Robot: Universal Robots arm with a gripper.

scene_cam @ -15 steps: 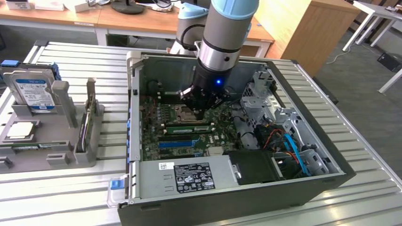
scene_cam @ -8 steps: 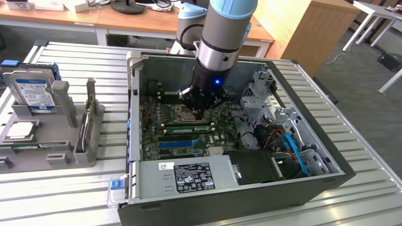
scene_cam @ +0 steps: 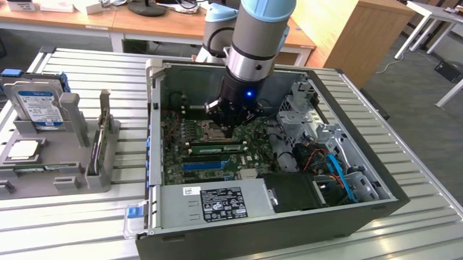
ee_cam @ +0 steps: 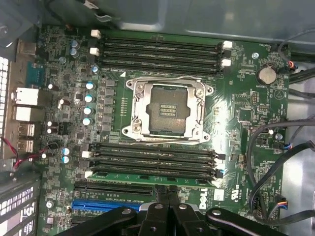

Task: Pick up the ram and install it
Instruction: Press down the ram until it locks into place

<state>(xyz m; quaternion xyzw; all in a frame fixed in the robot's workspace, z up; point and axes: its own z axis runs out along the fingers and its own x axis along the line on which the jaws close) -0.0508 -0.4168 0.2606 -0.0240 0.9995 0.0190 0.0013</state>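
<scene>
- Jaws of the gripper point(ee_cam: 170, 204) are seen closed together in the wrist view, black and angular, with nothing held between them; they sit just above the ram point(ee_cam: 152, 177).
- Seated lengthwise in the nearest memory slot is the ram, a long, thin green strip of circuit board, flat and hard-edged, lying parallel to the empty dark slots beside it.
- White latch tabs are seen at the slot ends; whether they have snapped shut on the ram cannot be told.
- The step in hand is judged to be the seating of the ram: the pick-up is done, and the closed jaws are placed as if for pressing down on its upper edge.
- An even, straight-down press along the stick would be called for, since a thin board is likely to flex or sit crooked if loaded at one end.
- Beyond the slots lies the CPU socket point(ee_cam: 167, 108), a square of bright stamped metal around a dark, pinned centre.
- A long blue plastic slot point(ee_cam: 106, 205) is seen beside the jaws.
- In the exterior view, the open computer case point(scene_cam: 376, 208), dark sheet metal, rests on a ribbed metal surface point(scene_cam: 426, 168), with a grey parts holder point(scene_cam: 58, 162) standing at the exterior view's left.
</scene>
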